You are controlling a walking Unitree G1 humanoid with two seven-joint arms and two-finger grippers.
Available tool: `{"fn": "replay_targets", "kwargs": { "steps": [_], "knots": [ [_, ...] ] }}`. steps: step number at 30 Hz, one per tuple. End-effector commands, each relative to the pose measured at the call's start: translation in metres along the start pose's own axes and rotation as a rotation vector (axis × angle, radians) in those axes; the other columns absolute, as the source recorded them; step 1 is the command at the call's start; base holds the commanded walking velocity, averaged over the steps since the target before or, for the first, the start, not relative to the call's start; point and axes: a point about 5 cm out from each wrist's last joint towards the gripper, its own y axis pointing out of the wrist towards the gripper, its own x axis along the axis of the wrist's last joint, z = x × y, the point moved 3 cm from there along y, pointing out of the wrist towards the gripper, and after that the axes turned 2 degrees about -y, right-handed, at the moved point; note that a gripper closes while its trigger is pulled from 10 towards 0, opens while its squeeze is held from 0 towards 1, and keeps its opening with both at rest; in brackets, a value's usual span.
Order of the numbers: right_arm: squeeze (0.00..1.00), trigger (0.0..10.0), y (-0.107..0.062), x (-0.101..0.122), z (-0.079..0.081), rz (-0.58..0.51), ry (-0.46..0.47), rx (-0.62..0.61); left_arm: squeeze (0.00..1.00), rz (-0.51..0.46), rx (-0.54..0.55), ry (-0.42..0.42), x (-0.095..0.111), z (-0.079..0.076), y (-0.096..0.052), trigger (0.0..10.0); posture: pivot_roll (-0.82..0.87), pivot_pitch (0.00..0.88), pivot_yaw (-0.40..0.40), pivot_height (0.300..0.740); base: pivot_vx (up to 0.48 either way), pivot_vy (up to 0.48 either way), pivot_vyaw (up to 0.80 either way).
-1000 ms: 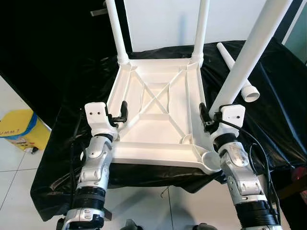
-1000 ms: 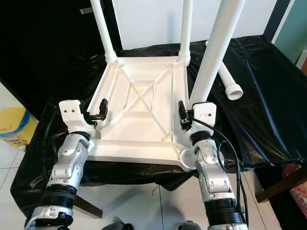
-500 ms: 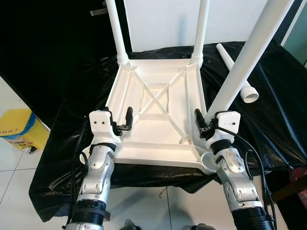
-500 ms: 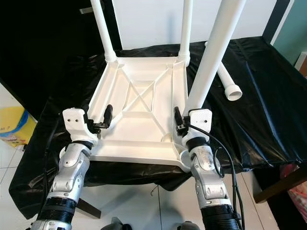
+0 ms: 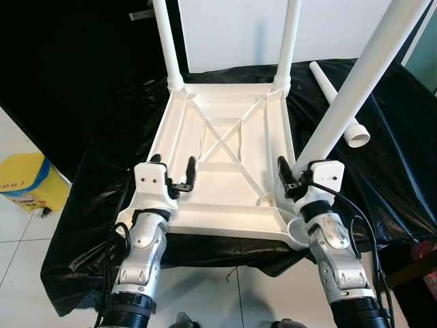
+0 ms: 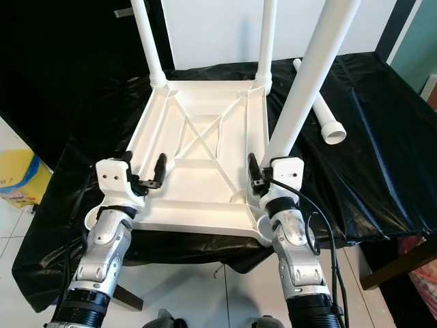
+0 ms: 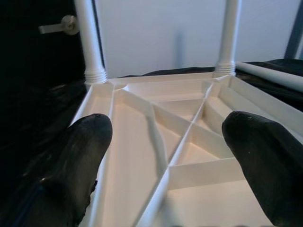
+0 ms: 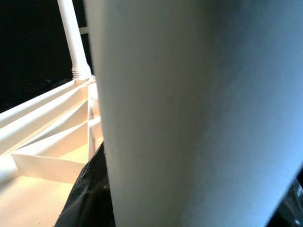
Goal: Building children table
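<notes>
White plastic tabletop (image 5: 225,157) lies upside down on a surface draped in black sheeting (image 5: 382,157), ribbed underside facing up, diagonal cross-ribs meeting at centre.

Two legs already stand upright in the far corner sockets: far-left leg (image 5: 166,42), far-right leg (image 5: 287,41).

Right gripper (image 5: 292,183) is at the near-right corner of the tabletop, clamped around a third leg (image 5: 355,89). That leg rises steeply, tilted up and to the right, its lower end down at the gripper. The right wrist view shows the white tube (image 8: 199,113) pressed against a black finger (image 8: 87,198). Near-right corner socket (image 5: 298,229) sits just beside and below the gripper; cannot tell whether the leg end touches it.

Left gripper (image 5: 179,176) hovers over the near-left part of the tabletop, fingers spread apart, gripping nothing. The left wrist view looks between the two fingers (image 7: 80,161) along the ribbed underside towards the far legs.

Fourth leg (image 5: 338,102) lies loose on the sheeting to the right of the tabletop, partly hidden behind the held leg, open end pointing towards the near right.

Yellow container (image 5: 31,184) stands on the tiled floor at far left.
</notes>
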Motion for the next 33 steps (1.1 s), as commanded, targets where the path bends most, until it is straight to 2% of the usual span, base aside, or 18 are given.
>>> {"fn": "replay_targets", "kwargs": {
  "steps": [1, 2, 3, 11, 15, 17, 18, 22, 23, 27, 33],
  "knots": [
    [0.00, 10.0, -0.001, 0.003, 0.001, -0.020, 0.006, 0.007, 0.00, 0.006, -0.127, 0.042, -0.002, -0.013, -0.004, 10.0, -0.08, 0.066, 0.047, 0.740, 0.000, 0.000, 0.00],
    [0.00, 10.0, -0.001, 0.003, 0.001, -0.020, 0.006, 0.007, 0.00, 0.006, -0.127, 0.042, -0.002, -0.013, -0.004, 10.0, -0.08, 0.066, 0.047, 0.740, 0.000, 0.000, 0.00],
    [0.00, 10.0, -0.001, 0.004, -0.002, -0.022, 0.005, -0.001, 0.00, 0.006, -0.162, 0.100, -0.003, -0.018, -0.007, 10.0, -0.08, 0.067, 0.049, 0.740, 0.000, 0.000, 0.00],
    [0.00, 10.0, -0.001, 0.005, -0.004, -0.023, 0.004, -0.011, 0.00, 0.027, -0.211, 0.111, -0.006, -0.022, -0.011, 10.0, -0.08, 0.070, 0.049, 0.740, 0.000, 0.000, 0.00],
    [0.00, 10.0, -0.001, 0.005, -0.004, -0.023, 0.003, -0.009, 0.00, 0.039, -0.270, 0.113, -0.007, -0.029, -0.014, 10.0, -0.08, 0.070, 0.049, 0.740, 0.000, 0.000, 0.00],
    [0.00, 10.0, -0.001, 0.005, -0.004, -0.023, 0.002, -0.009, 0.00, 0.038, -0.305, 0.130, -0.007, -0.032, -0.016, 10.0, -0.08, 0.070, 0.048, 0.740, 0.000, 0.000, 0.00],
    [0.00, 10.0, -0.001, 0.005, -0.004, -0.023, 0.001, -0.009, 0.00, 0.042, -0.386, 0.186, -0.009, -0.040, -0.021, 10.0, -0.08, 0.070, 0.047, 0.740, 0.000, 0.000, 0.00],
    [0.00, 10.0, -0.001, 0.005, -0.005, -0.023, 0.000, -0.009, 0.00, 0.052, -0.440, 0.213, -0.011, -0.044, -0.025, 10.0, -0.08, 0.070, 0.047, 0.740, 0.000, 0.000, 0.00],
    [0.00, 10.0, -0.001, 0.005, -0.005, -0.023, -0.002, -0.008, 0.00, 0.065, -0.486, 0.249, -0.015, -0.048, -0.030, 10.0, -0.08, 0.073, 0.046, 0.740, 0.000, 0.000, 0.00],
    [0.00, 10.0, -0.001, 0.005, -0.006, -0.023, -0.005, -0.008, 0.00, 0.074, -0.529, 0.301, -0.019, -0.051, -0.034, 10.0, -0.09, 0.074, 0.044, 0.740, 0.000, 0.000, 0.00],
    [0.00, 10.0, -0.001, 0.006, -0.008, -0.023, -0.010, -0.011, 0.00, 0.070, -0.575, 0.312, -0.019, -0.056, -0.040, 10.0, -0.09, 0.080, 0.041, 0.740, 0.000, 0.000, 0.00]
  ]
}}
